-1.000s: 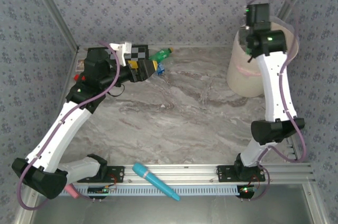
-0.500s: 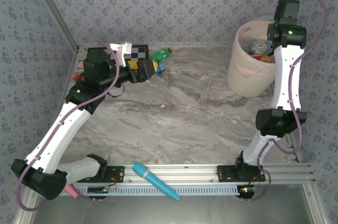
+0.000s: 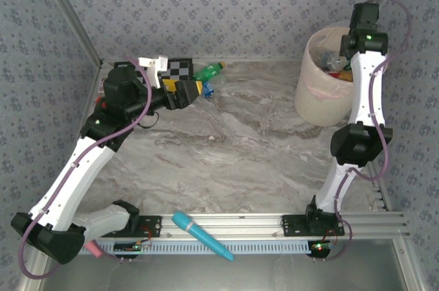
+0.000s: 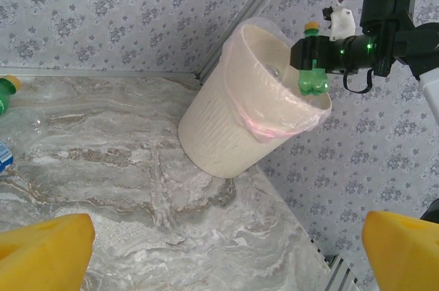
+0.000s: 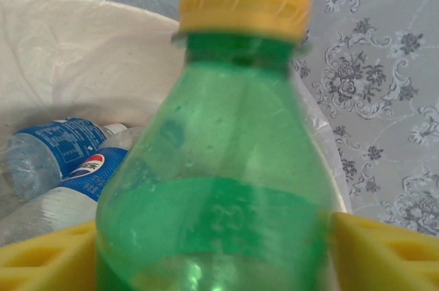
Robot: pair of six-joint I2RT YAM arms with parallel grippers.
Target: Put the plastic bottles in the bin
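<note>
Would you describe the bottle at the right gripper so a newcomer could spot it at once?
Find the tall pale bin lined with a clear bag at the table's far right corner. Above its rim, a bottle sits cap-up between the right gripper's yellow fingers. Unlike the clear, blue-labelled bottles lying inside the bin, it is green with a yellow-orange cap.

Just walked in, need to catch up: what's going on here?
The right gripper has a green plastic bottle with an orange cap between its fingers above the tall pale bin, where blue-labelled bottles lie; whether it grips is unclear. The left gripper, open, hovers near another green bottle on the table.
</note>
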